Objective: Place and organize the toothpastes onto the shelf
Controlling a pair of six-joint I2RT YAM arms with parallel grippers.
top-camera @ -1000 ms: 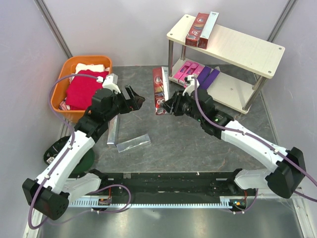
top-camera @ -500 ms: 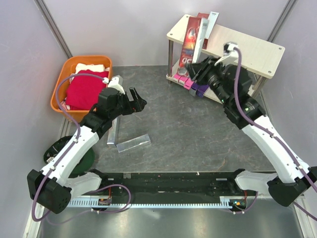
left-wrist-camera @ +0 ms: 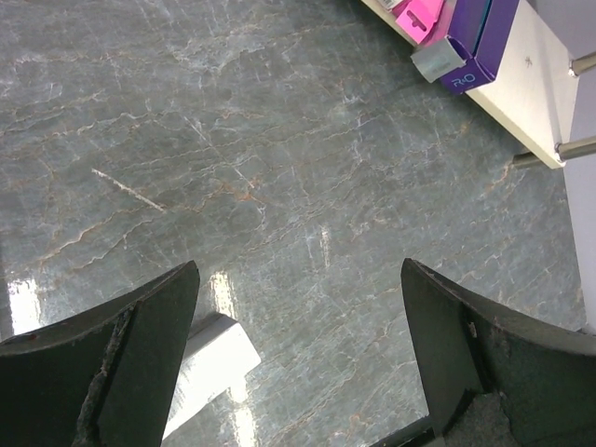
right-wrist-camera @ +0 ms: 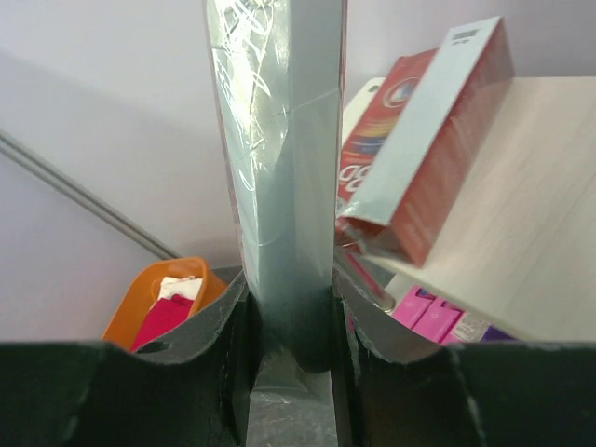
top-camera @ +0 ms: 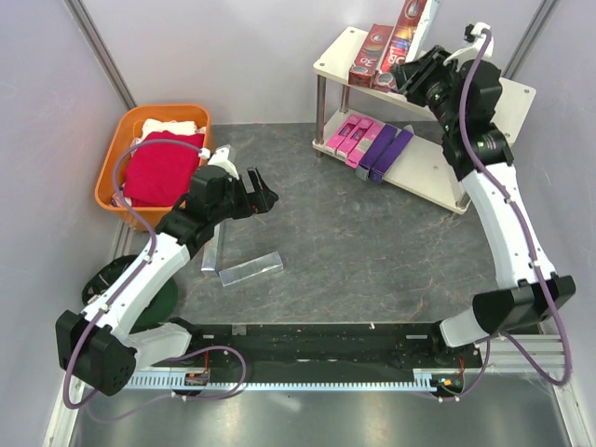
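**Right jaws holding a carton over the shelf's top board**

Top view: at the upper right of the frame my right jaws are clenched on a dark red and silver carton (top-camera: 411,26). It stands upright above the top board of the shelf (top-camera: 333,59), beside two dark red cartons (top-camera: 372,58) lying there. Pink and purple cartons (top-camera: 371,144) line the lower board. Two silver-grey cartons (top-camera: 250,268) lie on the worktop (top-camera: 372,251) at centre left, near my left jaws.

Left wrist view: those jaws are released, spread wide over bare worktop and holding nothing. One silver-grey carton's end shows at lower left.

Right wrist view: the held carton fills the centre, pinched across its narrow width near one end. I judge it light and stiff, but glossy and easy to crush. A moderate squeeze nearer mid-length would keep it from swinging.
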